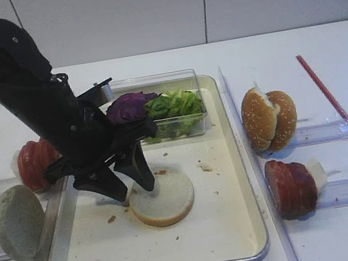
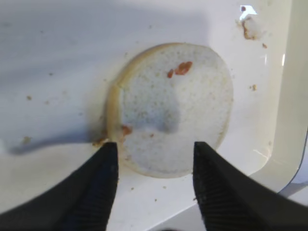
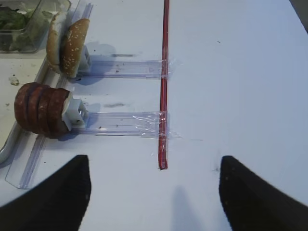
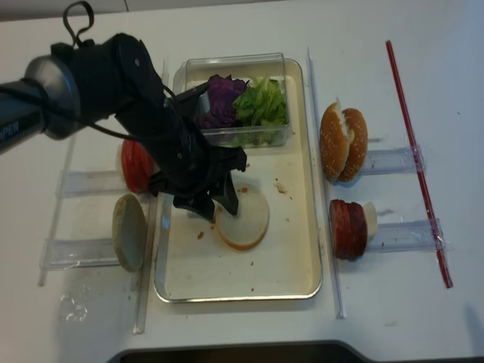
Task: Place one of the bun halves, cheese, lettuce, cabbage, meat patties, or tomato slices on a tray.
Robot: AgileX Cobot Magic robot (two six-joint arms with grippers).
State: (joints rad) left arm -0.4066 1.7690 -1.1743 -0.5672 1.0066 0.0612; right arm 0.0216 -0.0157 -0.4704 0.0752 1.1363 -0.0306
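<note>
A flat pale bun half (image 1: 165, 198) (image 2: 178, 110) (image 4: 243, 215) lies cut face up on the cream tray (image 1: 197, 233) (image 4: 280, 257). My left gripper (image 1: 136, 191) (image 2: 154, 147) (image 4: 215, 212) hangs open just over the bun's left edge, holding nothing. Purple cabbage (image 1: 130, 105) and green lettuce (image 1: 177, 107) fill a clear box at the tray's back. Meat patties (image 1: 290, 186) (image 3: 41, 110) stand right of the tray, tomato slices (image 1: 37, 162) left of it. My right gripper (image 3: 154, 161) is open over bare table. No cheese is in view.
Sesame bun halves (image 1: 268, 119) (image 3: 67, 45) stand on edge right of the tray. A thick pale bun half (image 1: 17, 221) leans at the left. A red strip (image 1: 340, 111) (image 3: 164, 82) is taped across clear rails at the far right.
</note>
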